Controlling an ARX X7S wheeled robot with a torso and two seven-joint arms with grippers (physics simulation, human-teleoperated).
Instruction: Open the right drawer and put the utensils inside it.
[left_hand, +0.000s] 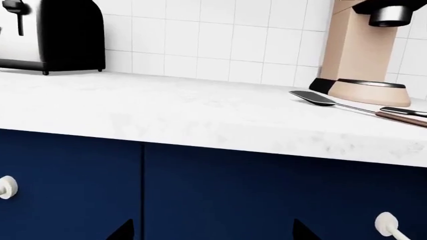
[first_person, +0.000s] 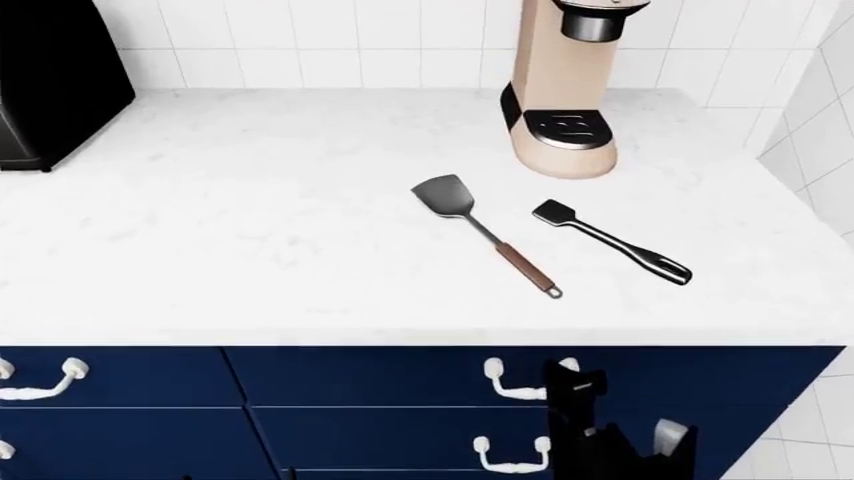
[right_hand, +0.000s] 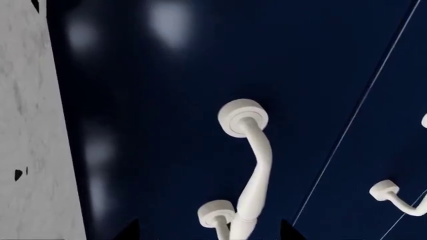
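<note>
The white marble bench (first_person: 267, 230) carries both utensils near its right end. Below its front edge, the right drawer (first_person: 400, 375) is closed. The metal spatula (first_person: 483, 232) lies beside the black spatula (first_person: 611, 242), apart. The right gripper (first_person: 603, 440) hangs by the drawer's handle (right_hand: 252, 172), jaws apart, holding nothing. The left gripper (left_hand: 210, 232) is empty, fingers spread.

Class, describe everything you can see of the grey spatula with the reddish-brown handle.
The grey spatula lies flat on the white marble counter. It has a broad grey metallic blade, a thin metal neck and a reddish-brown handle. The blade points toward the tiled wall, near the beige coffee machine; the handle angles toward the counter's front edge. The black spatula lies beside it, apart. Nothing grips it.
</note>
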